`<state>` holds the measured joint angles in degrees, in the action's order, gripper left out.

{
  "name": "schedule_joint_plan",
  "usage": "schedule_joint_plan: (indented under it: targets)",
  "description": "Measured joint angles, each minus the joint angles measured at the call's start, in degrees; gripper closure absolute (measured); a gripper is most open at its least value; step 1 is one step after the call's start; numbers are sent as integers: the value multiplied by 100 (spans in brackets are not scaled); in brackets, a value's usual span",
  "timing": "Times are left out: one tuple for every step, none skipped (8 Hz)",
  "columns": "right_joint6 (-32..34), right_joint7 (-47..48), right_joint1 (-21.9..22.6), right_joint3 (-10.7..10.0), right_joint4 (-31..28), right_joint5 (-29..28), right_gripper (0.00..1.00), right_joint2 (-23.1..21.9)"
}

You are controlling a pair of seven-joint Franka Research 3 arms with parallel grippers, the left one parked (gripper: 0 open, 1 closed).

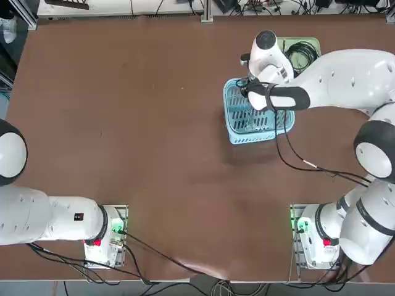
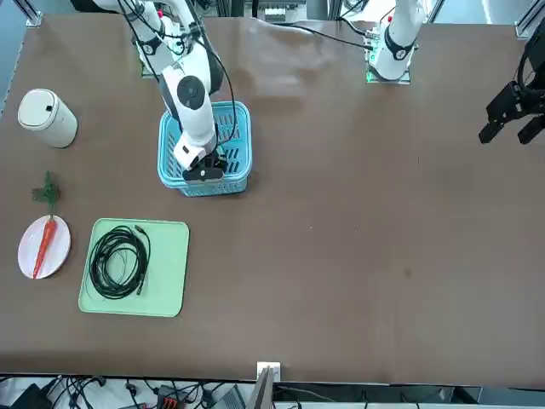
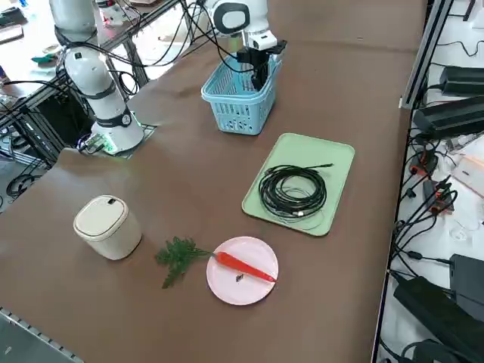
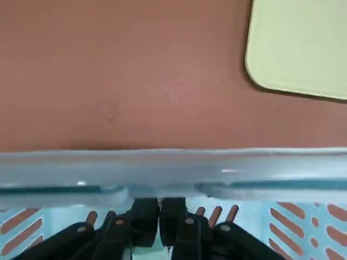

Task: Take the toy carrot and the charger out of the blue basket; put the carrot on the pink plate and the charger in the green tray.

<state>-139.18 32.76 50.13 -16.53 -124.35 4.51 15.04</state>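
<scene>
right gripper (image 4: 159, 216) down inside blue basket (image 2: 234, 145), fingers (image 4: 145, 212) clenched, grasped item not discernible | toy carrot (image 3: 243, 266) on pink plate (image 3: 227, 291) | green tray (image 3: 336, 162) at basket's 5 o'clock (side view) | charger unseen

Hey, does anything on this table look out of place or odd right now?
One thing: a coiled black cable fills the green tray, where the charger should go. The carrot lies on the pink plate, leaves hanging off the rim. The right gripper is shut inside the basket.
</scene>
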Motion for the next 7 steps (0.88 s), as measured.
schedule_joint_plan:
  targets:
    - [180, 53, 26, 0, 27, 0, 94, -88]
    - [453, 87, 51, 0, 56, 0, 94, -252]
    - [754, 100, 70, 0, 76, -1, 94, -480]
    - [1015, 127, 91, 0, 76, -1, 94, -722]
    - [1229, 158, 111, 0, 75, -1, 94, -912]
    - [1427, 186, 139, 0, 74, -2, 94, -1067]
    - [1631, 251, 176, 0, 76, -2, 94, -1221]
